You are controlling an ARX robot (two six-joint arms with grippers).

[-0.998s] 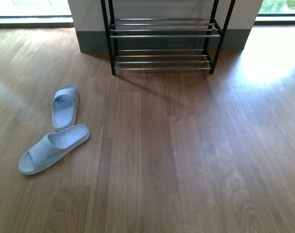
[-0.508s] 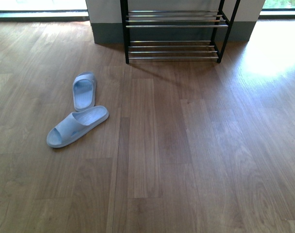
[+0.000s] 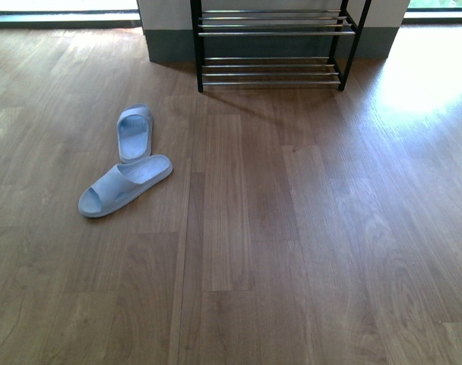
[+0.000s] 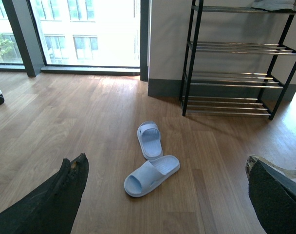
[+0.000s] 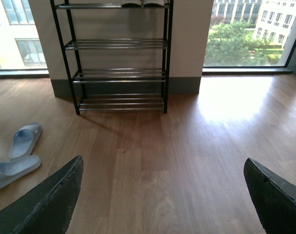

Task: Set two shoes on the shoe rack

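**Progress: placing looks done, both arms empty-handed**

We see the two shoes (image 5: pixel 143 2) side by side on the highest tier of the shoe rack (image 3: pixel 273 33), which stands against the far wall. Only their pale soles show at the picture's edge, so we judge the placing done but cannot be certain. The left gripper (image 4: pixel 163 160) and the right gripper (image 5: pixel 162 161) both have their jaws spread wide, pinching nothing. Two light-blue slides (image 3: pixel 124 186) lie on the floor (image 3: pixel 307 243), nearer than the rack, off to its left and well apart from it. Their heels touch or nearly touch, and we take them as no part of the job. The floor is glossy brown wood plank with sun glare at the far right. Tall windows (image 4: pixel 89 29) flank the rack's wall.
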